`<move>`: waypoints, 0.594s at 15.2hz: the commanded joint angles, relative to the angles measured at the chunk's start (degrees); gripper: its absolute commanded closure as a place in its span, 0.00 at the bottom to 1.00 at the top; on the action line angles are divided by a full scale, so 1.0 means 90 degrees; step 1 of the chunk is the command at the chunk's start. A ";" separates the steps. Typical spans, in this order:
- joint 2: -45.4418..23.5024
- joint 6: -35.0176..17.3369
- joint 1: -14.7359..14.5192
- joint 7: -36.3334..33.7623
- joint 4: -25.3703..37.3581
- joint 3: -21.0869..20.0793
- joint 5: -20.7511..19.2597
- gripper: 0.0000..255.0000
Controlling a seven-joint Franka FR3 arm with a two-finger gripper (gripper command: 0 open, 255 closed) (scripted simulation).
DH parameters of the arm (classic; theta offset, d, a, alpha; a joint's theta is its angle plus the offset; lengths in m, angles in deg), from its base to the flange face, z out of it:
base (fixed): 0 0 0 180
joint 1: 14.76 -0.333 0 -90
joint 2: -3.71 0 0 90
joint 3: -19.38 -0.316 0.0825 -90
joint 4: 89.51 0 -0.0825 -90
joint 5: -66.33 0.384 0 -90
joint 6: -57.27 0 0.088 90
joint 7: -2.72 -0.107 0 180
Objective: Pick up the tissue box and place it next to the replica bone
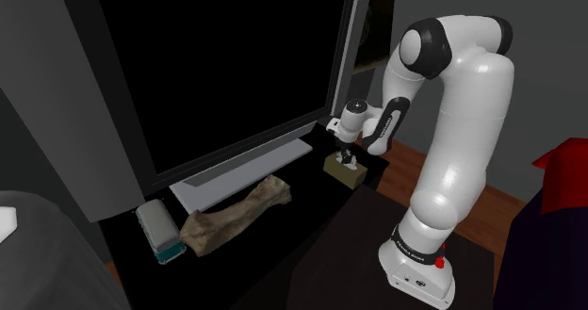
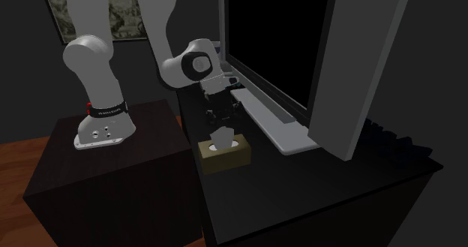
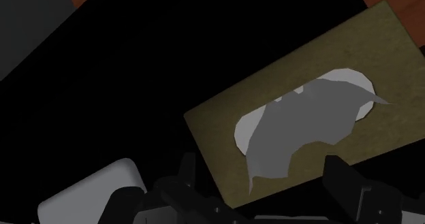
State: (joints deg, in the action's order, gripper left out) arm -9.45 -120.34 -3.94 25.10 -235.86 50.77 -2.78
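Observation:
The tissue box (image 1: pixel 344 170) is olive-tan with a pale tissue sticking out of its top. It stands on the dark cabinet near the right end of the TV's foot, and also shows as the tissue box (image 2: pixel 225 152) and the tissue box (image 3: pixel 306 114). My gripper (image 1: pixel 345 155) hangs just above it, pointing down, open. In the wrist view the gripper (image 3: pixel 262 182) has its fingers (image 3: pixel 340 178) apart over the box's near part, not touching it. The beige replica bone (image 1: pixel 236 214) lies on the cabinet in front of the TV, toward the shoulder view's left.
A large black TV (image 1: pixel 217 73) on a grey foot (image 2: pixel 274 129) stands close behind the box. A teal and white toy van (image 1: pixel 158 231) sits beside the bone's left end. The arm's dark stand (image 2: pixel 112 170) borders the cabinet, with wooden floor (image 1: pixel 415 162) beyond.

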 commanded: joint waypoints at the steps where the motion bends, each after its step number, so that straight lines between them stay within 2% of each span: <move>1: -0.0070 -0.0054 -0.0016 -0.0084 0.0034 0.0040 -0.0082 0.00; 7: -0.0069 -0.0053 -0.0016 -0.0083 0.0034 0.0040 -0.0081 0.00; 8: -0.0069 -0.0053 -0.0016 -0.0083 0.0034 0.0040 -0.0081 1.00; 9: -0.0069 -0.0053 -0.0016 -0.0083 0.0034 0.0040 -0.0081 1.00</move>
State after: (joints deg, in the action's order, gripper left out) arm -9.91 -120.93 -4.09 24.35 -235.31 51.14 -3.45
